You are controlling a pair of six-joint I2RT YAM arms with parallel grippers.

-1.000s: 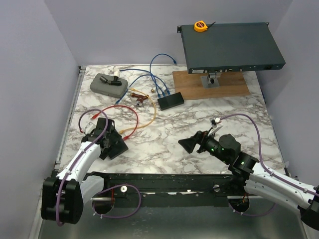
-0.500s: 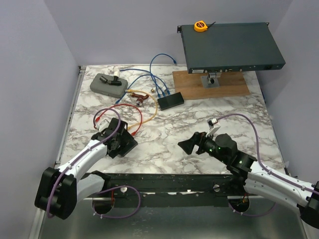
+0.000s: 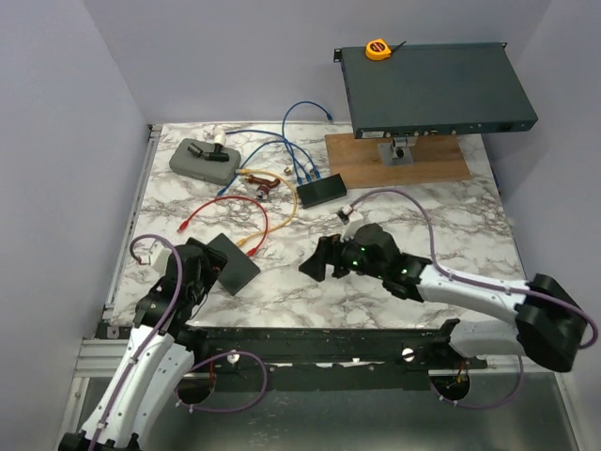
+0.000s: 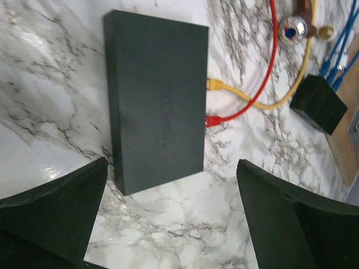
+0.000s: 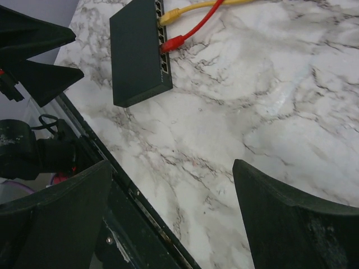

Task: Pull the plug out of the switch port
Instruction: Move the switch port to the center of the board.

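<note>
A small dark switch (image 3: pixel 234 264) lies flat on the marble at the near left. A yellow plug (image 4: pixel 215 85) and a red plug (image 4: pixel 213 120) sit in ports on its side. All three also show in the right wrist view: the switch (image 5: pixel 137 53), the yellow plug (image 5: pixel 168 17) and the red plug (image 5: pixel 171 43). My left gripper (image 3: pixel 197 267) is open and empty, just short of the switch's near-left end; in its own view (image 4: pixel 174 224) the switch lies ahead of the fingers. My right gripper (image 3: pixel 315 263) is open and empty, to the right of the switch, pointing at it (image 5: pixel 174 218).
The red cable (image 3: pixel 232 203) and yellow cable (image 3: pixel 285 218) loop back across the table. A second black box (image 3: pixel 322 191) holds several blue cables. A rack unit (image 3: pixel 432 89) with a tape measure (image 3: pixel 377 49) stands on a wooden board (image 3: pixel 399 162). A grey case (image 3: pixel 204 158) lies at the back left.
My left arm has risen, staying near the switch's near-left end. My right arm has reached left and forward toward the switch. The switch shifted slightly.
</note>
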